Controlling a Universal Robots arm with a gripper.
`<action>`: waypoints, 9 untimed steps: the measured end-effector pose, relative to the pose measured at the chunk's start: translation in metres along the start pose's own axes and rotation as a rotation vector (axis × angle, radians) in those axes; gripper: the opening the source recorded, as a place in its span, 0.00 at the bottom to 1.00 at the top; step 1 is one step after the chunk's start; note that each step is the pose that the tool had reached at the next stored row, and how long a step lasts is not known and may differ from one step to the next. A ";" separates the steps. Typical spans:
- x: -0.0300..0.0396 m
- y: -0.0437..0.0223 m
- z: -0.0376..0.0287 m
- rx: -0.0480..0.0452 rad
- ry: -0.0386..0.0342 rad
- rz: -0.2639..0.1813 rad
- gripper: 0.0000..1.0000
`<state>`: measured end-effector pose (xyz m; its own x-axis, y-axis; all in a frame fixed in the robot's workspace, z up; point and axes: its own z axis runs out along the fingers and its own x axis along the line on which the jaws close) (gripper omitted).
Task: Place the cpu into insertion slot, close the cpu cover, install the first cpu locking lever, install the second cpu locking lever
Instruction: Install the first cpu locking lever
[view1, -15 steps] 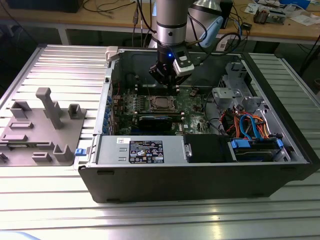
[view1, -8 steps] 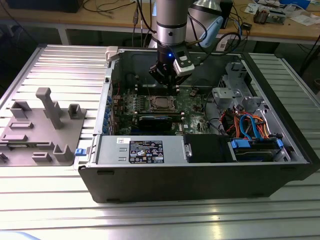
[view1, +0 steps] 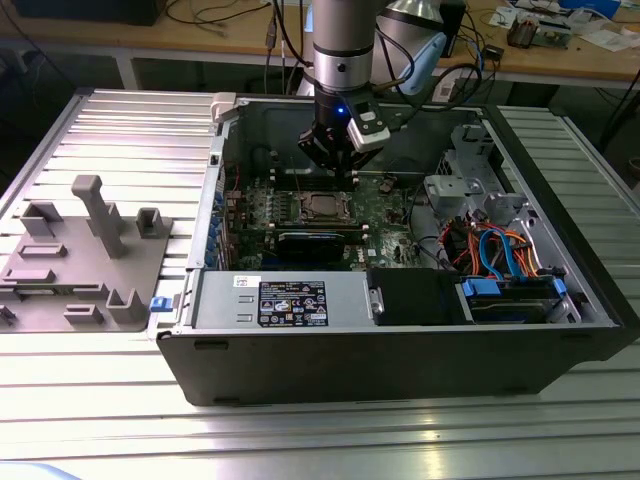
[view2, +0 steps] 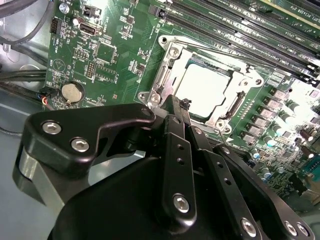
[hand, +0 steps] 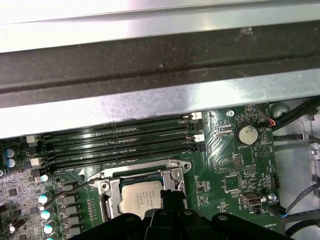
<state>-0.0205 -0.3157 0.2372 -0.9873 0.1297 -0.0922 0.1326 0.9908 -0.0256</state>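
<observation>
- The small silver-topped square cpu is seated in the silver-rimmed insertion slot, the thin silvery cpu cover closed over it
- The black end effector is clenched, empty, at the socket edge — a lever step is judged in hand — needing precise hooking

You see the arm's gripper hanging low inside the open computer case, just above the green motherboard, beside the cpu seated in its silvery insertion slot.
</observation>
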 end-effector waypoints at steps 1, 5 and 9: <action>0.0000 0.0000 0.0000 -0.0003 -0.0001 -0.002 0.11; 0.0000 0.0000 0.0000 -0.0011 -0.0003 -0.010 0.11; 0.0000 -0.0002 0.0000 -0.0268 0.0028 -0.018 0.11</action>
<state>-0.0206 -0.3159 0.2372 -0.9898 0.1114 -0.0892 0.1119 0.9937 -0.0006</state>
